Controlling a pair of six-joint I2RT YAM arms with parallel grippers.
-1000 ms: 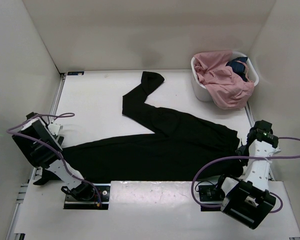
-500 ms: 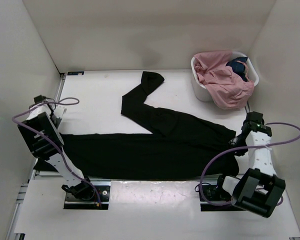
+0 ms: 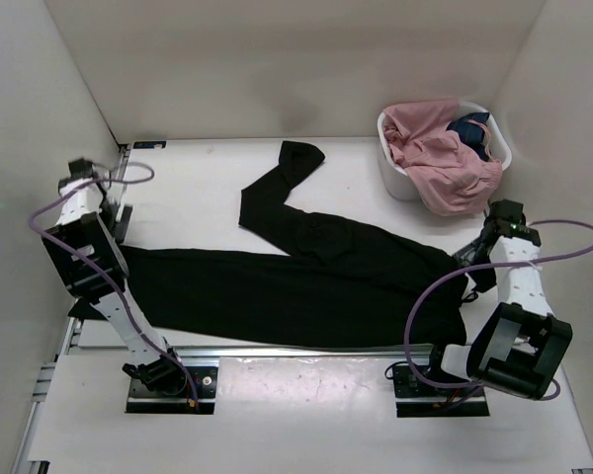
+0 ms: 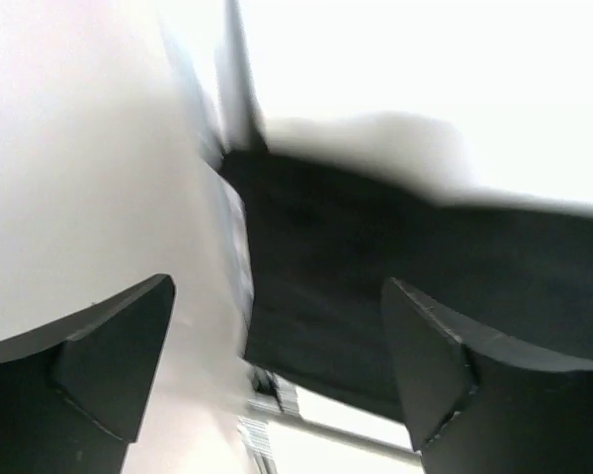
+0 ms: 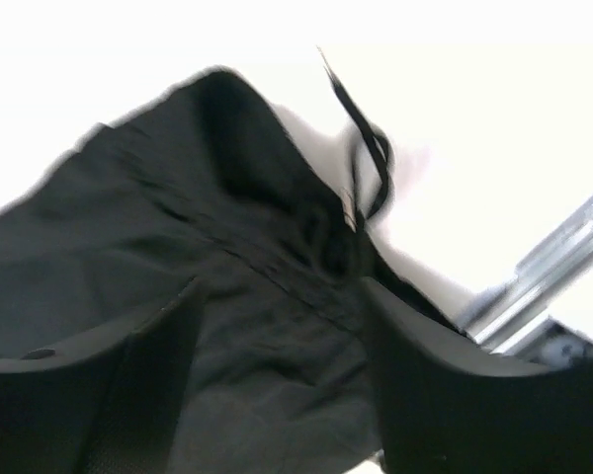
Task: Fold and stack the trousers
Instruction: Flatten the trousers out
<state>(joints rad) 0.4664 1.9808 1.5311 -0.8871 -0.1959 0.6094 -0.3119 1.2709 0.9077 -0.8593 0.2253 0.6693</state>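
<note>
- The black trousers [image 3: 306, 281] lie spread across the white table [image 3: 193, 202], one leg along the near edge and the other bent toward the far side.
- Left gripper [image 4: 277, 296]: fingers wide apart and empty, above the trousers' left end.
- Right gripper [image 5: 277, 291]: fingers spread over the drawstring waist, seemingly gripping nothing, though that view is blurred.
- White basket [image 3: 393, 180] holding a pink garment [image 3: 445, 158], in the far right corner.

Right wrist cam is blurry. I see the gripper [image 5: 277, 296] with its fingers spread apart over the trousers [image 5: 128, 217]. A gathered waistband [image 5: 296, 267] runs across between them. A thin drawstring loop [image 5: 372, 163] sticks out onto the white table [image 5: 474, 89]. There's a metal rail [image 5: 558, 247] at the right edge.
</note>
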